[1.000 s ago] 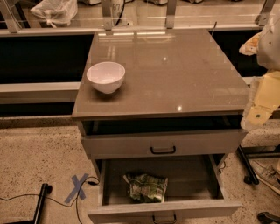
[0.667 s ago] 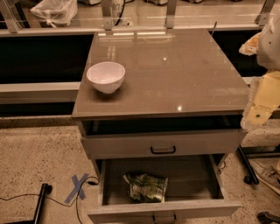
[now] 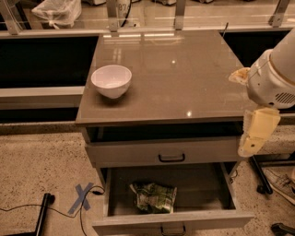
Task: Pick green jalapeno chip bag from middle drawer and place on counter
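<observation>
A white bowl (image 3: 111, 80) stands upright, above and to the left of a closed grey drawer front (image 3: 133, 154) with a black bar handle (image 3: 171, 158). On the speckled floor (image 3: 41, 161) at lower left, a blue tape X (image 3: 82, 198) lies beside a thin black cable (image 3: 20, 207). A clear plastic bag (image 3: 57, 10) sits at top left behind a metal rail (image 3: 55, 31). The claw (image 3: 252, 143) hangs at the right edge, level with that drawer front.

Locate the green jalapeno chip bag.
Camera view: the green jalapeno chip bag lies in the open middle drawer, left of centre; the gripper hangs beside the counter, front right.
</observation>
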{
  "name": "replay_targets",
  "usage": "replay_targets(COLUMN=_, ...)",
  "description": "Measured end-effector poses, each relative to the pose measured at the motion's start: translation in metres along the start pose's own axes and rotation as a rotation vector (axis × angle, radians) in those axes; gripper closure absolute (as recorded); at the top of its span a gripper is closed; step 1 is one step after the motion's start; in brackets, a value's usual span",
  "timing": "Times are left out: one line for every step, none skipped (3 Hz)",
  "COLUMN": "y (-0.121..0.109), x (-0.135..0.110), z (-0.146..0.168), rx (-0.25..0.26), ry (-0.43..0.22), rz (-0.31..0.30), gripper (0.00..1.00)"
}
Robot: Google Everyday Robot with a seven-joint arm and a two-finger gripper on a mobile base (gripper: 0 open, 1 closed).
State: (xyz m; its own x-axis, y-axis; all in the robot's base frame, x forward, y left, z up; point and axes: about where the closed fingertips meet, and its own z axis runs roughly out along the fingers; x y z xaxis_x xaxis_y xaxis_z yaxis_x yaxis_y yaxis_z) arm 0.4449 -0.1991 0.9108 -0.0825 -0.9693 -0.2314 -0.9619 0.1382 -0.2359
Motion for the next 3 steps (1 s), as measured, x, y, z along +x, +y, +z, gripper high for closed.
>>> replay_targets(y=-0.001, x=-0.001, z=-0.004, rx=0.008, ry=0.003, rz=0.001, gripper=0.00)
replay_targets(y=0.003, x=0.003, z=0.013, rx=-0.021, ry=0.084, rz=-0.051, gripper=0.00)
replay_targets(y=0.027, x=0.009, z=0.035, rx=-0.018, ry=0.099, rz=-0.149, gripper=0.00)
